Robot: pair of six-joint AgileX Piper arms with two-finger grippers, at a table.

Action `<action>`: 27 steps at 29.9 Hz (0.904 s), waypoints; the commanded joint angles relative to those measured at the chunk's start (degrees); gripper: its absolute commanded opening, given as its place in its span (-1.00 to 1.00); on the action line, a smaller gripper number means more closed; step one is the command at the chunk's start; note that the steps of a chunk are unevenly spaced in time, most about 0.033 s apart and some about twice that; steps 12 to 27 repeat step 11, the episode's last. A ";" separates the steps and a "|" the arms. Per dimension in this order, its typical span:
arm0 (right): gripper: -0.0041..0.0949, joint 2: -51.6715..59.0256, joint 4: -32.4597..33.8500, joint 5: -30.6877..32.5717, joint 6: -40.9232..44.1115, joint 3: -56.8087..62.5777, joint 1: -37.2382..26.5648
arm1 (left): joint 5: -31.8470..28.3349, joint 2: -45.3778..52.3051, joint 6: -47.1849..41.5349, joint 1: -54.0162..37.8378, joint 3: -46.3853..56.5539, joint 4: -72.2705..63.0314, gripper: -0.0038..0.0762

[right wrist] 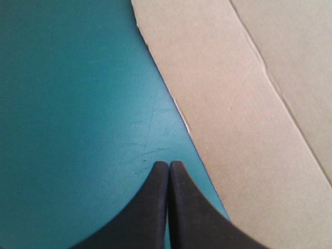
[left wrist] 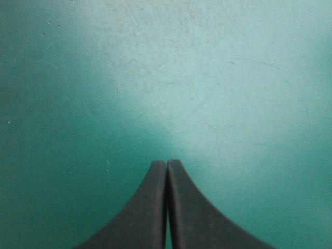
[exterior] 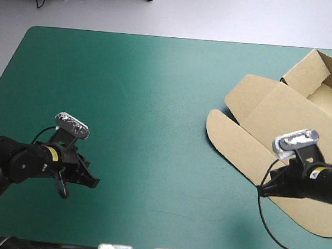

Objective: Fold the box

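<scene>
The counter (exterior: 163,40) wears a teal-green cover (exterior: 133,97), bare over its left and middle.

The right end effector (right wrist: 168,163) hangs at the near right, its tips over the cover just beside the edge of the box (right wrist: 244,104). The brown board runs along one side of the black fingers (right wrist: 150,207) and on ahead of them, and a crease line crosses it farther out. Outward from there the box takes up the counter's far right corner. Its flat lid (exterior: 274,112) has a rounded flap spread toward the middle, and beyond the lid is an open tray (exterior: 330,88) with raised walls, by the right edge. The left end effector (left wrist: 166,162) sits at the near left, well apart from the box, with only cover under and ahead of it.

Only the high view takes in most of the box, tray and lid together, and both arms at once; there the right arm lies above the lid's near part. Only the right wrist view shows that the tips stand off the board, and they do not touch the cover.

Both end effectors are fully closed, each pair of fingers meeting in a pointed arch with nothing between them. Neither grips the box.
</scene>
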State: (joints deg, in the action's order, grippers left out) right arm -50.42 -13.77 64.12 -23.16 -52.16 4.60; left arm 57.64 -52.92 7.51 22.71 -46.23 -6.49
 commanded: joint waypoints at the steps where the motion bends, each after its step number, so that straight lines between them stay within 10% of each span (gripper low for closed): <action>1: -0.96 2.89 -0.52 -2.70 -0.41 2.82 0.14 | -2.02 2.97 -1.16 -0.10 0.77 -1.23 -0.93; 27: -0.96 4.28 -0.52 -4.85 -0.19 8.44 0.14 | -0.92 4.92 -1.16 -0.10 3.72 -0.38 -0.93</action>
